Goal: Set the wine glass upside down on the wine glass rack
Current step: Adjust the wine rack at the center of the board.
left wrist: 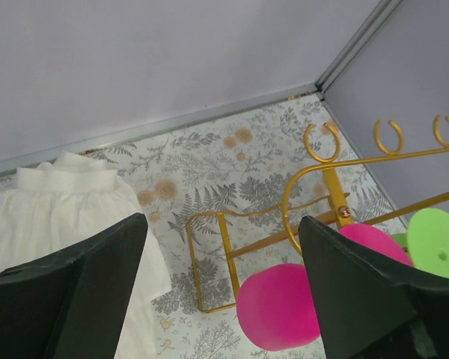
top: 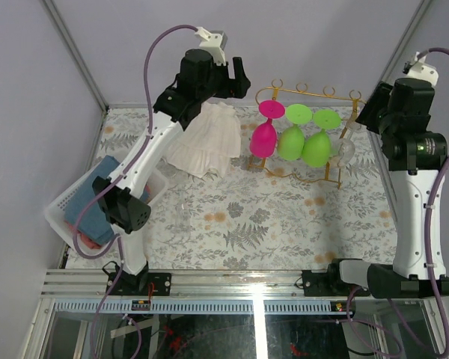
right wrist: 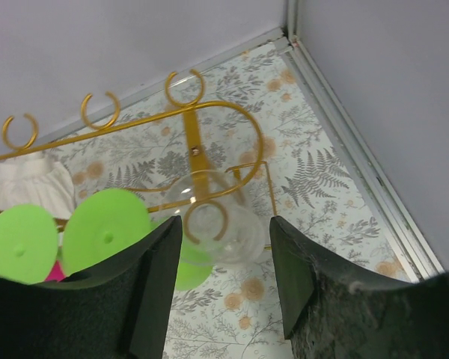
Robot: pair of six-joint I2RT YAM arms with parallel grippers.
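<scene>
The gold wire wine glass rack (top: 308, 93) stands at the back of the table. A pink glass (top: 264, 138), two green glasses (top: 290, 142) and a clear wine glass (top: 345, 152) hang upside down from it. My right gripper (right wrist: 224, 224) is open, above the rack's right end. The clear glass (right wrist: 228, 228) hangs on the rail (right wrist: 198, 112) below it, between the fingers and apart from them. My left gripper (left wrist: 221, 224) is open and empty, above the rack's left end (left wrist: 314, 183), with the pink glass (left wrist: 277, 307) below it.
A white folded cloth (top: 206, 138) lies left of the rack. A white plastic basket (top: 69, 213) holding blue cloth (top: 97, 196) sits at the table's left edge. Grey walls close in at the back and the sides.
</scene>
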